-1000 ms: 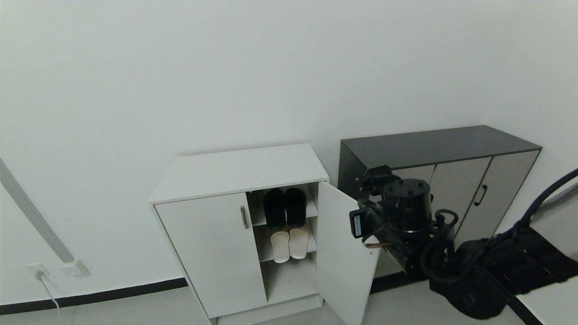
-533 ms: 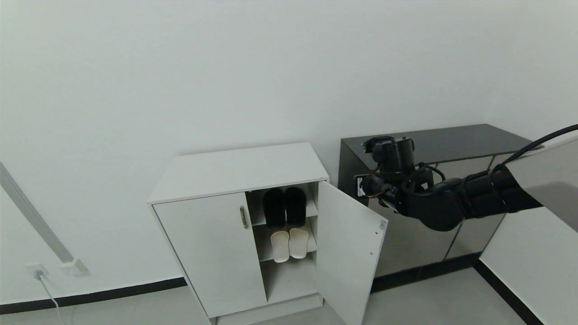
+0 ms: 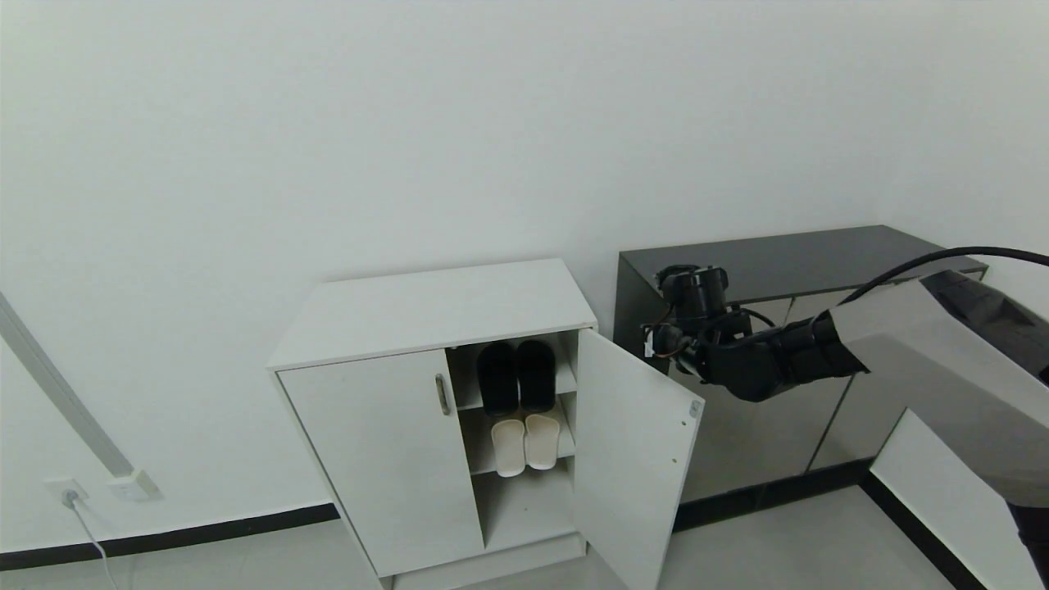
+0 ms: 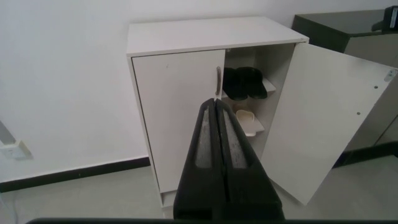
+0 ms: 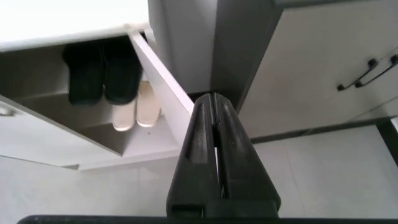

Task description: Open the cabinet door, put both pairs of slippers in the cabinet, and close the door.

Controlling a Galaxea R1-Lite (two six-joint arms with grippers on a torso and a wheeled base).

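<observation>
**Both pairs shelved, door standing open**

The white two-door wooden cabinet (image 3: 434, 311) stands against the pale wall. Its left-hand door (image 3: 385, 459) is closed and carries a slim metal bar handle (image 3: 443, 394). Its right-hand door (image 3: 631, 459) is swung wide towards the camera. Inside the open half, the flat black slippers (image 3: 516, 377) sit side by side on the upper shelf with their heels facing out. The flat cream slippers (image 3: 524, 442) sit on the shelf just below, placed the same way and jutting slightly over the shelf edge (the lowest compartment holds neither pair).

The black right arm (image 3: 762, 360) reaches across in front of the low dark grey cabinet (image 3: 778, 262), which stands just beside the white one. Its wrist is near the top outer corner of the open door, though I cannot tell whether it touches it. The right gripper (image 5: 214, 99) has its fingers pressed flat together with nothing between them, and it points down past the door's edge. The left gripper (image 4: 215, 104) is likewise closed on nothing. It is held well back from the cabinet and faces its front.
</observation>
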